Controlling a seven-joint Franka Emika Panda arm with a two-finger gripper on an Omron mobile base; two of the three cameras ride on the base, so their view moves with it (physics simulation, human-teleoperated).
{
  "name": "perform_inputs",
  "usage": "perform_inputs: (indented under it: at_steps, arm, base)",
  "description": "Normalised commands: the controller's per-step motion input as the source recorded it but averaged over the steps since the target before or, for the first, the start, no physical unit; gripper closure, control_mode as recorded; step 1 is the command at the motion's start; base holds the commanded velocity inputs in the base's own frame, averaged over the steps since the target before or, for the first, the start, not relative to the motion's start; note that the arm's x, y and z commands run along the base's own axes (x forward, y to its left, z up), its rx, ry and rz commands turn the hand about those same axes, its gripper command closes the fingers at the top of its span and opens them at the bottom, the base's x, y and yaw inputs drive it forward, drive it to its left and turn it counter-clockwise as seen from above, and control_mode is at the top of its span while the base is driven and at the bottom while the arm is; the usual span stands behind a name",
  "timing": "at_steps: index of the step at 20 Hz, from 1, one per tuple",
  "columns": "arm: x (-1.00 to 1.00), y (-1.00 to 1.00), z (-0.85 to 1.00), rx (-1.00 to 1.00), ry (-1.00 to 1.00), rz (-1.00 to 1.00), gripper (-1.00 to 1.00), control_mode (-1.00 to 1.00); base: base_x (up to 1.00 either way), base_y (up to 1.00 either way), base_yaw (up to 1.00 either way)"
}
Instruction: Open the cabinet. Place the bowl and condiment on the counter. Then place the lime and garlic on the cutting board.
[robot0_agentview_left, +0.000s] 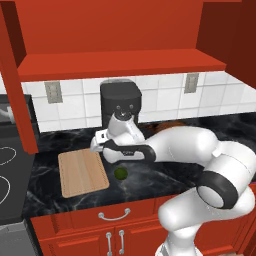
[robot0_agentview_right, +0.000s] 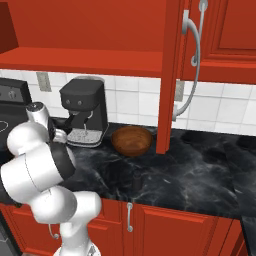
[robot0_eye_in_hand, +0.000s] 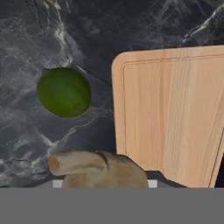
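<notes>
My gripper (robot0_agentview_left: 103, 146) hovers over the counter (robot0_agentview_left: 150, 182) at the right edge of the cutting board (robot0_agentview_left: 82, 172). It is shut on the tan garlic (robot0_eye_in_hand: 98, 169), which sits at the bottom of the hand view beside the cutting board (robot0_eye_in_hand: 175, 113). The green lime (robot0_agentview_left: 120, 173) lies on the counter just right of the board, and the hand view shows the lime (robot0_eye_in_hand: 64, 92) below the hand. The brown bowl (robot0_agentview_right: 131, 140) and the small dark condiment (robot0_agentview_right: 136, 181) stand on the counter (robot0_agentview_right: 200, 170). The cabinet (robot0_agentview_left: 120, 62) is open, its door (robot0_agentview_right: 172, 75) swung out.
A black coffee machine (robot0_agentview_left: 120, 102) stands against the tiled wall behind my hand. The stove (robot0_agentview_left: 6, 182) borders the counter on the left. The open left door (robot0_agentview_left: 19, 100) hangs over the counter's left end. Lower red cabinets (robot0_agentview_left: 115, 232) run under the counter edge.
</notes>
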Motion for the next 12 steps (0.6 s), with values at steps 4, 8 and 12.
perform_inputs:
  at_steps: [4,8,12]
  arm:
    - [0.23,0.42,0.0,-0.03,0.0,0.02,1.0,-1.0]
    - [0.18,0.47,0.0,-0.04,0.0,0.02,1.0,-1.0]
    - [0.11,0.34,-0.06,-0.05,0.0,0.03,1.0,-1.0]
  base:
    - [0.0,0.0,0.0]
    - [0.0,0.0,0.0]
    - [0.0,0.0,0.0]
